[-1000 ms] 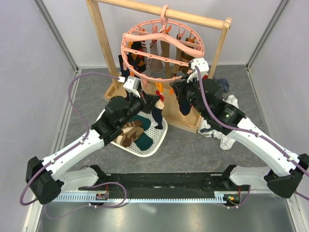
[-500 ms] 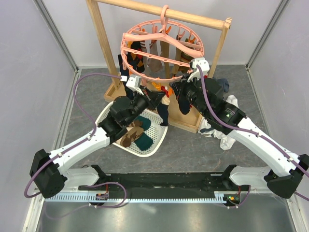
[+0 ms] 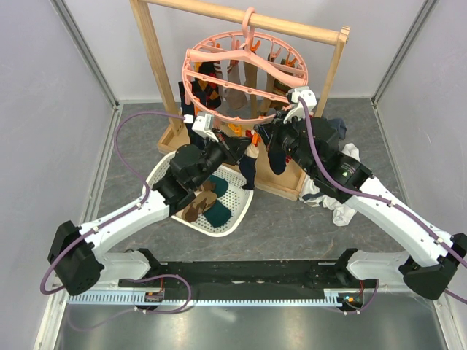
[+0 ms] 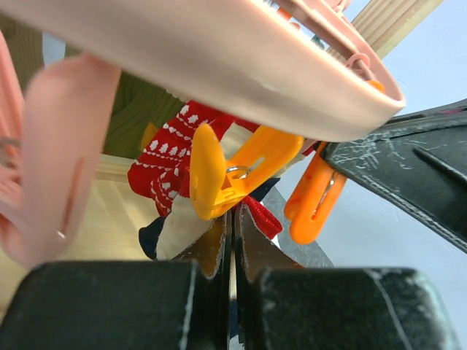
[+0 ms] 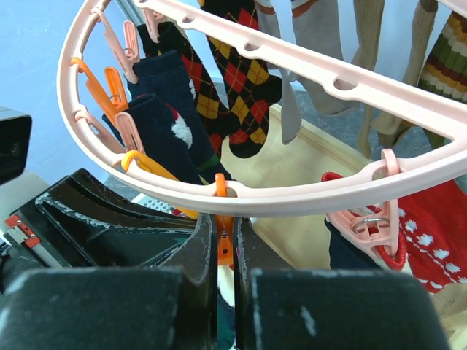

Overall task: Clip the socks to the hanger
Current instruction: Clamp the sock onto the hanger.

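The pink ring hanger (image 3: 191,56) hangs from the wooden rack with several socks clipped on it. My left gripper (image 3: 246,148) is shut on a red, white and navy sock (image 3: 248,169) and holds its red cuff (image 4: 271,216) right under a yellow-orange clip (image 4: 235,169). The left gripper's fingertips (image 4: 233,219) touch that clip. My right gripper (image 3: 265,134) is shut on an orange clip (image 5: 225,246) that hangs from the ring's front rim (image 5: 292,198). A matching red patterned sock (image 5: 430,233) hangs in a pink clip (image 5: 365,221).
A white mesh basket (image 3: 242,209) below the left arm holds a brown-striped sock (image 3: 198,200) and a teal sock (image 3: 217,214). White and grey garments (image 3: 337,198) lie at the right. The wooden rack's posts (image 3: 153,58) and base (image 3: 281,186) stand behind both grippers.
My left gripper has moved a little to the right with the sock, by the ring's front clips. The right gripper has hardly moved.
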Robot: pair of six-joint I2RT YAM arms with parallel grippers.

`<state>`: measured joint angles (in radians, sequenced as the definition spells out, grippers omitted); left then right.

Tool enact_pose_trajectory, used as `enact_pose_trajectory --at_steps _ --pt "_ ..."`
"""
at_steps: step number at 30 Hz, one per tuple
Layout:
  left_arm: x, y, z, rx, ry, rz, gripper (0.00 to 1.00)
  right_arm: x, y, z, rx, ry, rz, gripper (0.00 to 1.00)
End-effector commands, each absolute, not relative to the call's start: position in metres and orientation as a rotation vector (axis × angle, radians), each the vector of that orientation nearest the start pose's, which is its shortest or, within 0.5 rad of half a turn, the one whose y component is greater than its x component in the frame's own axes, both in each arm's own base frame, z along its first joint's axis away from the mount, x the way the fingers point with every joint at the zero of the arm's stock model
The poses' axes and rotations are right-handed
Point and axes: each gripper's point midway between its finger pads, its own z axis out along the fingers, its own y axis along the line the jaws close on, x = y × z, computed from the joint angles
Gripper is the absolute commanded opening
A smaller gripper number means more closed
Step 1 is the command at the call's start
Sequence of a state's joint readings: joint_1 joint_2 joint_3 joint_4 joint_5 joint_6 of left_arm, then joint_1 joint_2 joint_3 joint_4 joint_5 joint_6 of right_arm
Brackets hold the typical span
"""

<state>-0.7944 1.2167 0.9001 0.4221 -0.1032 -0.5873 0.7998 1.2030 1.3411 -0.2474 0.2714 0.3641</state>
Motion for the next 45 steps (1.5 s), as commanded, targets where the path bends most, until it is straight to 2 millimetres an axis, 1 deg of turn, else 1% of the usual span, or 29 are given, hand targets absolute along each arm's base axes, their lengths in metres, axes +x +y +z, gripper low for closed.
enact_pose_trajectory --at_steps 1,10,16,22,26,29,33,35,39,41,42,44,45 --pt "0.300 -0.314 0.366 0.002 1.473 -1.105 0.02 0.297 0.263 0.392 -0.162 1.696 0.679 0.00" --pt "0.295 -0.312 0.378 -0.036 1.454 -1.149 0.02 0.305 0.256 0.379 -0.154 1.710 0.614 0.00" --pt "0.295 -0.311 0.382 -0.067 1.450 -1.176 0.02 0.305 0.259 0.377 -0.167 1.708 0.626 0.00" --pt "0.299 -0.311 0.391 -0.098 1.428 -1.184 0.02 0.303 0.263 0.377 -0.189 1.705 0.647 0.00" --pt "0.303 -0.314 0.395 -0.111 1.419 -1.192 0.02 0.304 0.262 0.374 -0.191 1.706 0.647 0.00" --pt "0.301 -0.316 0.401 -0.114 1.407 -1.222 0.02 0.305 0.261 0.375 -0.192 1.699 0.648 0.00" --pt "0.299 -0.321 0.400 -0.109 1.417 -1.253 0.02 0.305 0.259 0.377 -0.191 1.681 0.647 0.00" --pt "0.298 -0.324 0.396 -0.105 1.430 -1.266 0.02 0.306 0.257 0.378 -0.186 1.667 0.648 0.00" --pt "0.297 -0.325 0.395 -0.103 1.435 -1.278 0.02 0.306 0.258 0.381 -0.189 1.641 0.671 0.00" --pt "0.296 -0.326 0.396 -0.097 1.435 -1.285 0.02 0.306 0.259 0.382 -0.191 1.631 0.680 0.03" --pt "0.296 -0.327 0.396 -0.094 1.435 -1.286 0.02 0.306 0.259 0.382 -0.189 1.627 0.682 0.08" --pt "0.295 -0.327 0.397 -0.094 1.433 -1.293 0.02 0.307 0.258 0.381 -0.191 1.626 0.679 0.12" --pt "0.296 -0.327 0.396 -0.093 1.436 -1.290 0.02 0.306 0.259 0.382 -0.195 1.623 0.680 0.18"
